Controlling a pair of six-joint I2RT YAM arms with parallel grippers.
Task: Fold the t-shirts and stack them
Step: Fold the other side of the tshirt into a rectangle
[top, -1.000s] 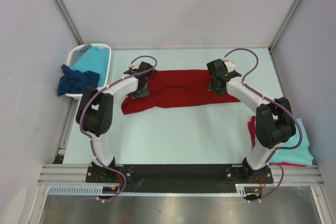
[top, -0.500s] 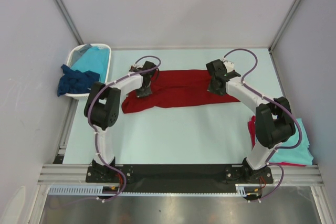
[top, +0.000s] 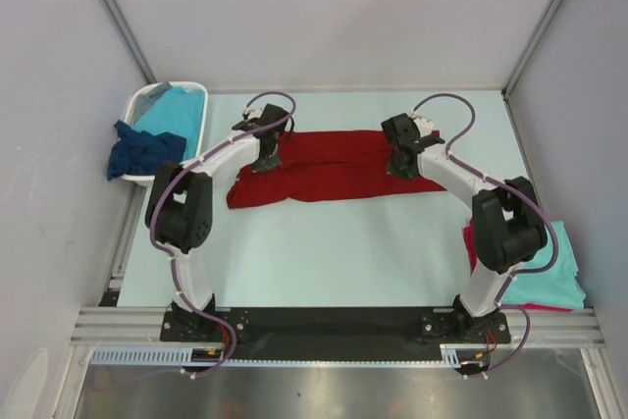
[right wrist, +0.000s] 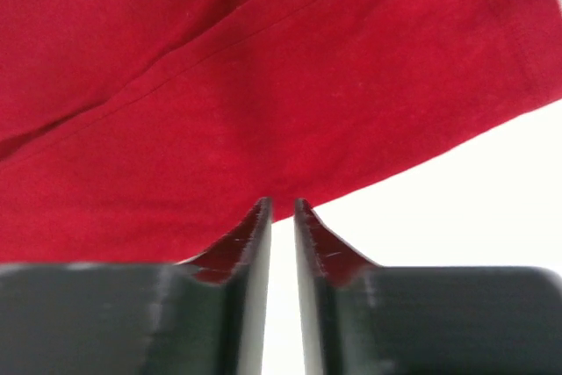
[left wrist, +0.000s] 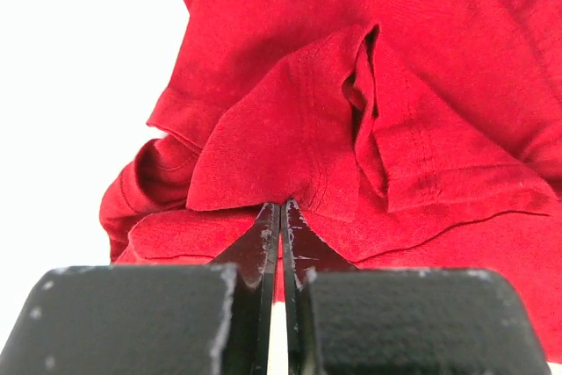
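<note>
A dark red t-shirt [top: 329,169] lies stretched sideways across the far half of the pale table [top: 324,252], between the two arms. The left end effector [left wrist: 281,210] is pinched shut on a puckered fold near the shirt's left end. The right end effector [right wrist: 281,206] shows a narrow gap at the right-hand hem, and it is not holding the cloth. The cloth looks light, limp and quick to bunch, so it is best held by hems at both ends, kept taut.

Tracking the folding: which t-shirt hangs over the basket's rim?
The dark navy blue cloth t-shirt, draped over the white plastic basket's rim; the turquoise one lies inside it.
</note>
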